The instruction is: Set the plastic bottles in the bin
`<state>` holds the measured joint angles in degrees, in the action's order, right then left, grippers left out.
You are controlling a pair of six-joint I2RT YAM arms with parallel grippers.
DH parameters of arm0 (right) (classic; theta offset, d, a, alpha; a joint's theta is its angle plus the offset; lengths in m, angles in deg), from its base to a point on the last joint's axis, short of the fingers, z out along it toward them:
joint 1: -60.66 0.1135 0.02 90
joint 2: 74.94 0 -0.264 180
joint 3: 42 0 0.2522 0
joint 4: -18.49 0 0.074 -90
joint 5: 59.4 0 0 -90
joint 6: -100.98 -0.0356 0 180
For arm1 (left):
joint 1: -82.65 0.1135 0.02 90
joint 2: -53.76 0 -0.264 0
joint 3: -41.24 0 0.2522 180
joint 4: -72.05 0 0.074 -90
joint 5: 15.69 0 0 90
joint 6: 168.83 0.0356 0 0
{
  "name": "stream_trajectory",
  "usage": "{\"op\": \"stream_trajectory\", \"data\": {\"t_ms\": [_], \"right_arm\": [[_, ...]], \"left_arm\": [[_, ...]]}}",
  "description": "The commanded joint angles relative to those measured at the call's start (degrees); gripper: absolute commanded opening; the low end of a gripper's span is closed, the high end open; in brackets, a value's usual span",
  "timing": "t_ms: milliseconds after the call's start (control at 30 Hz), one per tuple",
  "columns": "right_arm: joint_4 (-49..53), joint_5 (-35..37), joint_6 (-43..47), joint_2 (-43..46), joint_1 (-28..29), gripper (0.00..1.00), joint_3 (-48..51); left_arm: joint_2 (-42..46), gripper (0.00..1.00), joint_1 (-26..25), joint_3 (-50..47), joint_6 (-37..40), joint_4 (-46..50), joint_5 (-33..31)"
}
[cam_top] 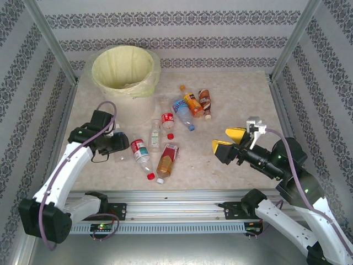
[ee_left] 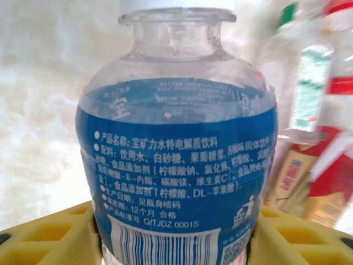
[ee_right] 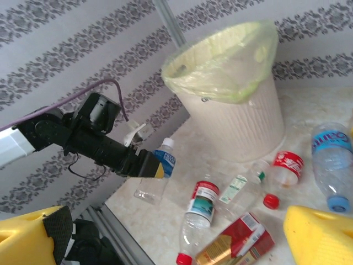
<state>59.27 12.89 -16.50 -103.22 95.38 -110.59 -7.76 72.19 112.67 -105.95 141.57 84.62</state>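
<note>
My left gripper [ee_left: 174,245] is shut on a clear plastic bottle [ee_left: 176,160] with a blue label, its yellow pads [ee_left: 47,237] pressed on both sides. That bottle [ee_right: 164,163] tilts cap-up near the table's left edge, in front of the bin [ee_right: 242,118]. The left gripper [cam_top: 117,144] sits below the bin [cam_top: 99,74]. Several more bottles lie mid-table: a red-and-green-labelled one [cam_top: 140,151], a brown one with a red label [cam_top: 167,158], a blue one [cam_top: 181,109] and an orange one [cam_top: 193,103]. My right gripper [cam_top: 229,140] hangs open to their right, holding nothing.
Patterned walls and metal posts close in the table on three sides. A clear bottle with a green cap [cam_top: 155,134], a short red-labelled one [cam_top: 167,120] and a brown one [cam_top: 204,100] also lie mid-table. The short one's red cap [ee_right: 270,201] is on.
</note>
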Motion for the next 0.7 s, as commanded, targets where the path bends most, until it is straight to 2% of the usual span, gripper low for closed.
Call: {"op": "stream_trajectory", "data": {"t_ms": [0,233,367,667], "right_arm": [[-6.28,-3.72,-1.31,-0.38,-0.05,0.98,-1.27],[-8.74,-4.61,-2.28,-0.70,0.00,0.98,-1.97],[-9.26,-5.07,-2.40,-0.49,-0.01,0.98,-2.23],[-10.22,-4.51,-2.09,0.15,-0.01,0.98,-2.60]], "left_arm": [[2.11,0.61,-0.35,6.54,2.39,4.64,-0.29],[-0.52,0.60,-0.43,21.16,5.56,4.84,-1.29],[-5.24,0.60,-0.33,30.51,8.45,4.54,-2.74],[-15.71,0.57,-0.28,47.07,15.08,-2.60,-3.74]]}}
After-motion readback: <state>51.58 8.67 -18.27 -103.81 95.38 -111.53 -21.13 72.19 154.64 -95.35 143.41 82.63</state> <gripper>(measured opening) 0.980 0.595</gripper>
